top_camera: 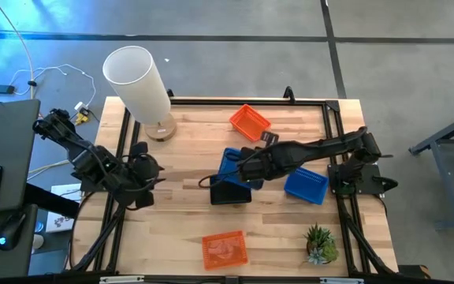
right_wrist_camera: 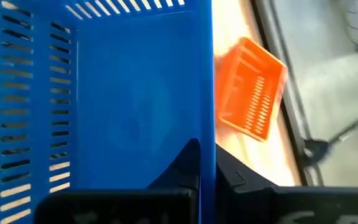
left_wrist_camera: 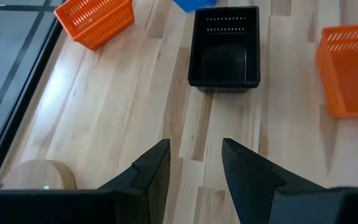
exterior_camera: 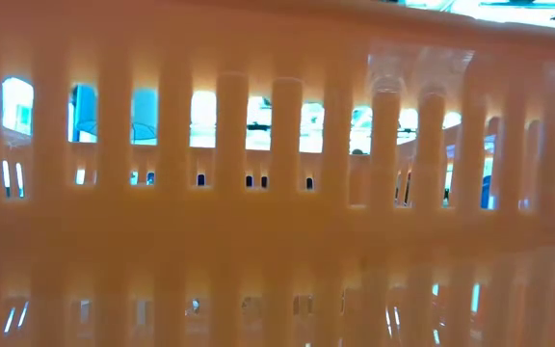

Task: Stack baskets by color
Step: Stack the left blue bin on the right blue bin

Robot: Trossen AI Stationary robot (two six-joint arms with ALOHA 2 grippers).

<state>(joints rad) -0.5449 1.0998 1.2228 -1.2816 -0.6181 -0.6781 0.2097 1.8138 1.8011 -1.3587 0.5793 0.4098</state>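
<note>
My right gripper (top_camera: 243, 167) (right_wrist_camera: 207, 158) is shut on a blue basket (top_camera: 229, 162) (right_wrist_camera: 104, 93) at mid-table, just beyond a black basket (top_camera: 231, 192) (left_wrist_camera: 224, 46) that rests on its base. A second blue basket (top_camera: 306, 185) lies to the right. One orange basket (top_camera: 249, 121) lies tilted at the far side, and another (top_camera: 225, 248) sits near the front edge, filling the low view (exterior_camera: 277, 193). My left gripper (top_camera: 150, 183) (left_wrist_camera: 194, 168) hovers open at the table's left, pointing toward the black basket with nothing between its fingers. My right gripper pinches one side wall of the blue basket at its rim (right_wrist_camera: 207, 134), one finger inside the basket (right_wrist_camera: 188, 158) and one outside (right_wrist_camera: 232, 174). The fingers slant down from the table's right. Whether the basket is clear of the table I cannot tell.
A tall white cylinder (top_camera: 136, 79) on a round wooden base stands at the far left. A small green plant (top_camera: 320, 243) sits at the near right corner. Bare wood lies between my left gripper and the black basket. A black frame rims the table.
</note>
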